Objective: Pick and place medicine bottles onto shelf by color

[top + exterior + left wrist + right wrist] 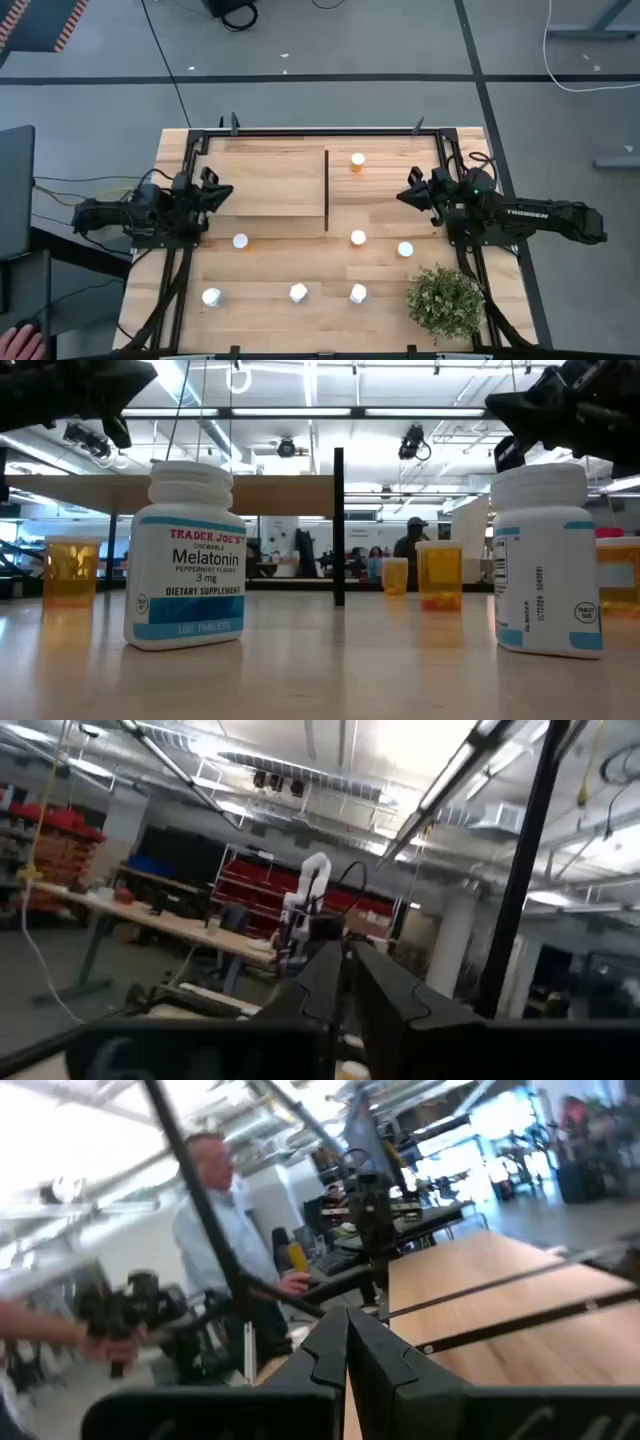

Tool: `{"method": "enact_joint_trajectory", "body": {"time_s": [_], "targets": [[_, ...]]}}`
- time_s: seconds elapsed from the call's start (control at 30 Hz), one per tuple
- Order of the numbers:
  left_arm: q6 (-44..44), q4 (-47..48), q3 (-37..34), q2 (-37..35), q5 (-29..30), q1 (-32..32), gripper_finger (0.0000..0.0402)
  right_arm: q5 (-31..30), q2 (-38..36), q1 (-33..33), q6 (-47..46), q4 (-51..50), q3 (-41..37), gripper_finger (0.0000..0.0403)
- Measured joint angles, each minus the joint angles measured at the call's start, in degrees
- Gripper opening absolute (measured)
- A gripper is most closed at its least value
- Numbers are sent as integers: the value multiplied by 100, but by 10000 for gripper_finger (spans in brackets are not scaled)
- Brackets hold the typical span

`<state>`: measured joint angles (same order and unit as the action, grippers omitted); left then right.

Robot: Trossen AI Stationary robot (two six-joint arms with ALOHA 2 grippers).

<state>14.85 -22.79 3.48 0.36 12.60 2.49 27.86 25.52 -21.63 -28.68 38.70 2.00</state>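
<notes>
Several medicine bottles with white caps stand upright on the plank table (pixel 300 265). One orange bottle (pixel 357 161) stands near the far edge, just right of the shelf's black divider (pixel 326 190). Others stand at mid table (pixel 240 241) (pixel 358 238) (pixel 405 249) and in a near row (pixel 211 296) (pixel 298 292) (pixel 358 293). The low view shows a white Melatonin bottle (pixel 187 555) and another white bottle (pixel 545 560) up close. The shelf (pixel 265 180) is bare. My left gripper (pixel 228 190) hovers shut at the shelf's left edge. My right gripper (pixel 402 195) hovers shut right of the divider. Both hold nothing.
A bushy green potted plant (pixel 445 300) stands at the table's near right corner. A black frame (pixel 320 131) runs along the far edge and down both sides. People are in the room beyond the table (pixel 215 1210).
</notes>
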Motion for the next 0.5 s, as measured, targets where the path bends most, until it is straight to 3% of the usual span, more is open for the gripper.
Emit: {"method": "enact_joint_trajectory", "body": {"time_s": [0.2, 0.33, 0.5], "targets": [[-86, 375, 856, 27, 0, -7, 38, -924, 0, 0, -691, 29, 6, 15], [-505, 1336, 2043, 385, -2, -6, 33, -1153, 64, 0, -758, 13, 340, 15], [-960, 2679, 3808, 1421, 2, -7, 29, -1154, 369, 1, -474, -214, 1294, 15]]}}
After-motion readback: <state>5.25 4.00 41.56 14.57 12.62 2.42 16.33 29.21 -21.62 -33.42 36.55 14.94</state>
